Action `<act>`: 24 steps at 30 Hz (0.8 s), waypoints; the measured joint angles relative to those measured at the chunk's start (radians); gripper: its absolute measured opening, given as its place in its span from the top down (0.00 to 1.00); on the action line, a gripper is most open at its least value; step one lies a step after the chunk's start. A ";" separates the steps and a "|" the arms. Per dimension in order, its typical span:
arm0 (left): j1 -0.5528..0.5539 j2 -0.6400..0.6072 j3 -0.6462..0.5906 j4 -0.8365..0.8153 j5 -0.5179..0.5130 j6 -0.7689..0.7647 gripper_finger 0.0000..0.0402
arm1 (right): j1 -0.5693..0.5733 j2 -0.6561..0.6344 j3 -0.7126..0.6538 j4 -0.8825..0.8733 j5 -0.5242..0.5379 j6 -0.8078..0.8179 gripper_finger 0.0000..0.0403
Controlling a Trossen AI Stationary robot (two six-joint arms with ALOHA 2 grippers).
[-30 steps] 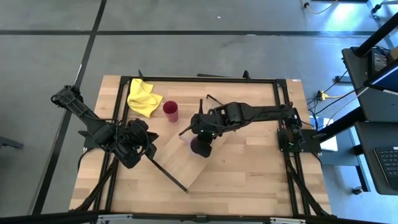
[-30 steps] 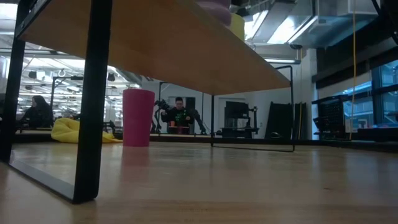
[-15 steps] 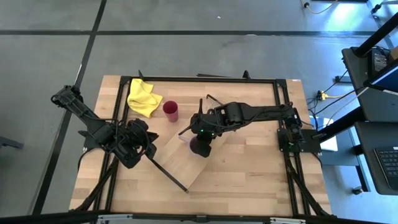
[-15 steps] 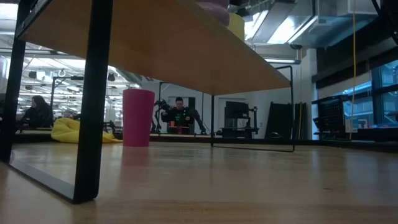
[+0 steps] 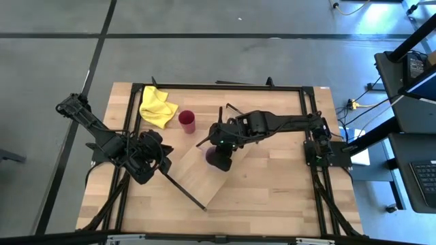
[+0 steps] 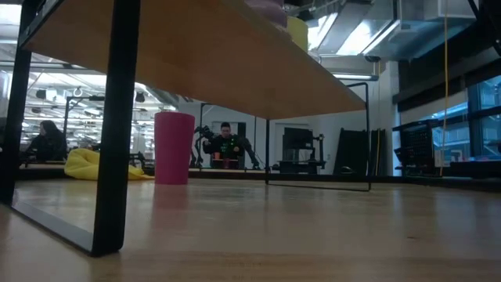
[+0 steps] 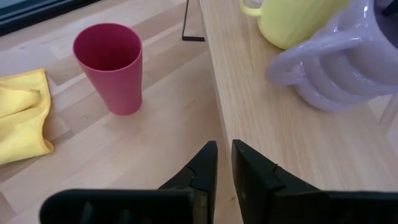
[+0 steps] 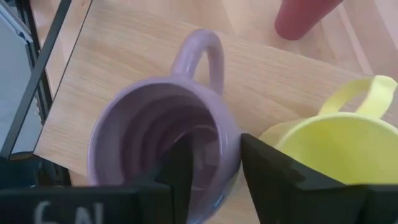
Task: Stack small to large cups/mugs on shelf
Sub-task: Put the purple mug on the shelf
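Note:
The lilac mug (image 8: 155, 143) is on the light-wood shelf (image 5: 194, 173), close beside the lime-yellow mug (image 8: 339, 155). My right gripper (image 8: 214, 162) comes down over the lilac mug's rim, next to the yellow mug. The dark red tumbler (image 5: 187, 121) stands on its base on the tabletop beyond the shelf. My left gripper (image 7: 222, 163) is shut and empty at the shelf's left edge, and the tumbler (image 7: 112, 65) and both mugs show ahead of it. My right gripper has the lilac mug's wall (image 8: 229, 146) on the side facing the yellow mug. One finger (image 8: 181, 163) is inside the mug and the other finger (image 8: 264, 168) is outside, between the two mugs. The fingers come from above, pointing down. The mug is upright over the shelf; whether its base rests there, I cannot tell.
A yellow cloth (image 5: 157, 105) lies on the tabletop at the far left, near the tumbler. The shelf stands raised on thin dark legs (image 6: 109, 157), set at a slant across the table's middle. A dark frame runs along the table's edges (image 5: 310, 122).

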 joint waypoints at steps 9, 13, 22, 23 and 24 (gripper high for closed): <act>0.000 0.000 0.000 -0.007 0.018 0.000 0.89 | 0.004 0.000 0.000 -0.022 0.002 0.000 0.64; 0.000 0.000 0.000 -0.013 0.027 0.004 0.89 | 0.005 0.000 0.003 -0.023 0.001 -0.001 0.65; 0.000 0.000 0.000 -0.022 0.027 0.004 0.89 | 0.010 -0.005 0.092 -0.005 0.122 -0.037 0.65; 0.000 0.000 0.000 -0.022 0.027 0.004 0.89 | 0.012 -0.014 0.089 0.007 0.130 -0.042 0.65; 0.000 0.000 0.000 -0.023 0.027 0.004 0.89 | 0.014 -0.019 0.089 0.003 0.131 -0.048 0.65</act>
